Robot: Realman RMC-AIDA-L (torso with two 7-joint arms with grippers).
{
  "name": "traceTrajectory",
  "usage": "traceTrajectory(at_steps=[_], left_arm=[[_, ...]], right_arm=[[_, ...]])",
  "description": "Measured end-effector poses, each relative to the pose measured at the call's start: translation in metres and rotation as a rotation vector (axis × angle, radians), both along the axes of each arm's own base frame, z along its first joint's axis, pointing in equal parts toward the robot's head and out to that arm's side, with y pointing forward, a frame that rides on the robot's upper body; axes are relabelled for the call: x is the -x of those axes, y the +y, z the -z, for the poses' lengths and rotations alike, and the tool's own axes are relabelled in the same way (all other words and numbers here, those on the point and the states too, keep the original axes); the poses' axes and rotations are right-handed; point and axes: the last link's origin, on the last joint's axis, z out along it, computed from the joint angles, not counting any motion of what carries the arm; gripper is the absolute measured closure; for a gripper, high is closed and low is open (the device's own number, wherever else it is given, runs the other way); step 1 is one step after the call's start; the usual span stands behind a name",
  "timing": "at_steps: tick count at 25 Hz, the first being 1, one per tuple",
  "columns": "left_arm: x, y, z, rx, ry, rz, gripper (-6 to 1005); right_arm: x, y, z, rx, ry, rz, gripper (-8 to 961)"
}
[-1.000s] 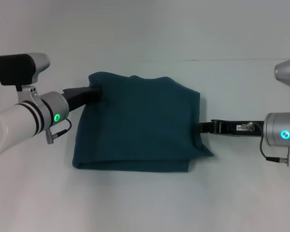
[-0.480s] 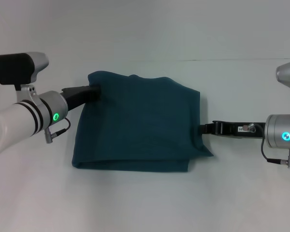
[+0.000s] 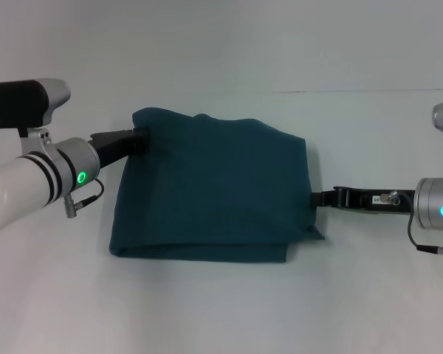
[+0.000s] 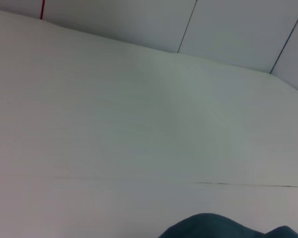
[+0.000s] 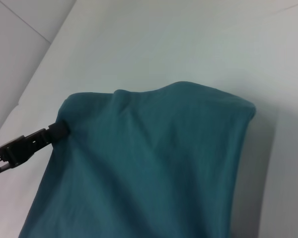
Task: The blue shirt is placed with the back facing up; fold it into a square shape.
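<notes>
The blue shirt point(image 3: 214, 192) lies folded into a rough rectangle in the middle of the white table, with a doubled edge along its near side. It also shows in the right wrist view point(image 5: 149, 168), and a small part of it in the left wrist view point(image 4: 223, 227). My left gripper point(image 3: 139, 139) is shut on the shirt's far left corner; the right wrist view shows it point(image 5: 59, 130) at that corner. My right gripper point(image 3: 315, 198) is shut on the shirt's right edge.
The white table point(image 3: 221, 310) extends on all sides of the shirt. A thin seam line point(image 3: 369, 91) runs across the far right of the table. A pale wall stands behind.
My right gripper has drawn back to the right, shut on the shirt's right edge. My left gripper has shifted slightly left, taking the far left corner with it.
</notes>
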Motion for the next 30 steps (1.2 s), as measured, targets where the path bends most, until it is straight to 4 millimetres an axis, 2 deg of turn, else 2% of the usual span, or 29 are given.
traceTrajectory(at_steps=[30], left_arm=[[0.001, 0.001, -0.002, -0.003, 0.004, 0.001, 979]], right_arm=[[-0.007, -0.007, -0.011, 0.032, 0.013, -0.01, 873]])
